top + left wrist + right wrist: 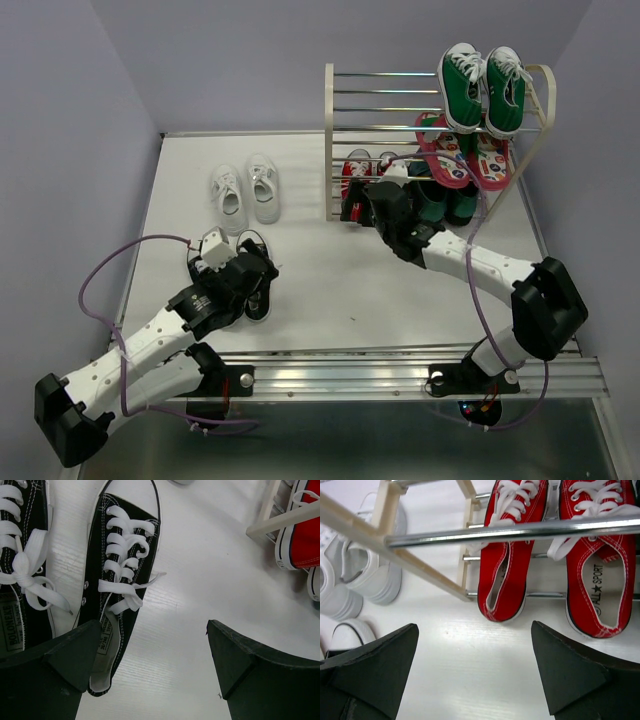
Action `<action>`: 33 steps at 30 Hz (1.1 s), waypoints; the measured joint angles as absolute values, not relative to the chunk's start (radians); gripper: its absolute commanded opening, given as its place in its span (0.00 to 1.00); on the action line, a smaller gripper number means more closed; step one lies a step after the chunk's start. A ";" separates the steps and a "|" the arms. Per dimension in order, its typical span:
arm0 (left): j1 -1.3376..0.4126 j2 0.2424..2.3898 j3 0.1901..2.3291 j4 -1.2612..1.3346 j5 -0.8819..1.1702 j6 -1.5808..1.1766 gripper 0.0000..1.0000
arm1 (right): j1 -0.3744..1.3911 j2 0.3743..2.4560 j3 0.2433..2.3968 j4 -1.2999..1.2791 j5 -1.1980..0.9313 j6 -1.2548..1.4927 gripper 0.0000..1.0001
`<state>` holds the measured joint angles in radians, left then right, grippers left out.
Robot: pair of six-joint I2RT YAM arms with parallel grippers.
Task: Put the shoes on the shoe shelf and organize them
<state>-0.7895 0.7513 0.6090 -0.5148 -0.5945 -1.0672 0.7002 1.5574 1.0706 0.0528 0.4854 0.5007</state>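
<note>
The red sneakers (pixel 357 172) sit on the lowest rods at the left of the shoe shelf (pixel 330 140), heels toward me (pixel 506 565). My right gripper (pixel 362 205) is open and empty just in front of them (pixel 475 665), over bare table. The black sneakers (pixel 256 298) lie side by side at the near left. My left gripper (pixel 250 275) is open above them (pixel 155 655), its left finger over the heel of the right black shoe (pixel 117 580). The white sneakers (pixel 245 190) stand on the table left of the shelf.
Green sneakers (pixel 483 88) rest on the shelf's top tier and pink flip-flops (pixel 465 150) on the tier below, with dark green shoes (pixel 445 200) underneath. A metal rail (pixel 400 375) runs along the table's near edge. Walls close in on three sides.
</note>
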 measured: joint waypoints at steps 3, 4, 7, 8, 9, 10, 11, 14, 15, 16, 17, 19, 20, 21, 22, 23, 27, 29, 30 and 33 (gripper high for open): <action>-0.789 0.769 0.609 -0.543 -0.598 -1.099 0.99 | 0.702 1.484 1.011 0.040 0.427 0.502 1.00; -0.789 0.784 0.609 -0.544 -0.598 -1.107 0.99 | 0.704 1.460 0.991 0.033 0.403 0.502 1.00; -0.780 0.825 0.603 -0.530 -0.595 -1.113 0.99 | 0.706 1.419 0.949 0.018 0.359 0.503 1.00; -0.776 0.834 0.597 -0.520 -0.592 -1.113 0.99 | 0.708 1.407 0.937 0.000 0.347 0.505 1.00; -0.770 0.842 0.589 -0.509 -0.590 -1.113 0.99 | 0.708 1.401 0.931 -0.009 0.340 0.505 1.00; -0.762 0.854 0.578 -0.498 -0.587 -1.113 0.99 | 0.708 1.393 0.918 -0.019 0.332 0.506 1.00; -0.750 0.865 0.564 -0.480 -0.584 -1.113 0.99 | 0.708 1.388 0.911 -0.024 0.330 0.506 1.00; -0.695 0.897 0.535 -0.441 -0.575 -1.098 0.99 | 0.708 1.362 0.881 -0.055 0.326 0.506 1.00; -0.677 0.904 0.526 -0.425 -0.572 -1.091 0.97 | 0.708 1.355 0.877 -0.062 0.326 0.506 1.00; -0.648 0.913 0.511 -0.391 -0.562 -1.074 0.87 | 0.708 1.343 0.870 -0.068 0.329 0.506 1.00; -0.626 0.922 0.501 -0.365 -0.553 -1.059 0.81 | 0.708 1.332 0.866 -0.076 0.333 0.506 1.00; -0.593 0.937 0.485 -0.313 -0.530 -1.024 0.75 | 0.708 1.313 0.860 -0.078 0.341 0.506 1.00; -0.581 0.951 0.482 -0.288 -0.519 -1.002 0.68 | 0.708 1.301 0.855 -0.078 0.345 0.506 1.00; -0.576 0.965 0.482 -0.265 -0.506 -0.986 0.64 | 0.708 1.290 0.853 -0.079 0.350 0.506 1.00; -0.575 0.971 0.482 -0.249 -0.499 -0.968 0.55 | 0.708 1.286 0.852 -0.079 0.353 0.506 1.00; -0.575 0.982 0.482 -0.231 -0.488 -0.955 0.52 | 0.708 1.283 0.851 -0.079 0.356 0.506 1.00; -0.574 1.014 0.482 -0.212 -0.467 -0.897 0.25 | 0.708 1.282 0.843 -0.079 0.361 0.515 1.00; -0.574 1.031 0.482 -0.208 -0.456 -0.879 0.00 | 0.708 1.276 0.829 -0.083 0.364 0.517 1.00; -0.573 1.037 0.482 -0.200 -0.447 -0.865 0.00 | 0.708 1.271 0.822 -0.083 0.366 0.520 1.00; -0.574 1.039 0.482 -0.192 -0.431 -0.841 0.00 | 0.708 1.245 0.808 -0.099 0.374 0.520 1.00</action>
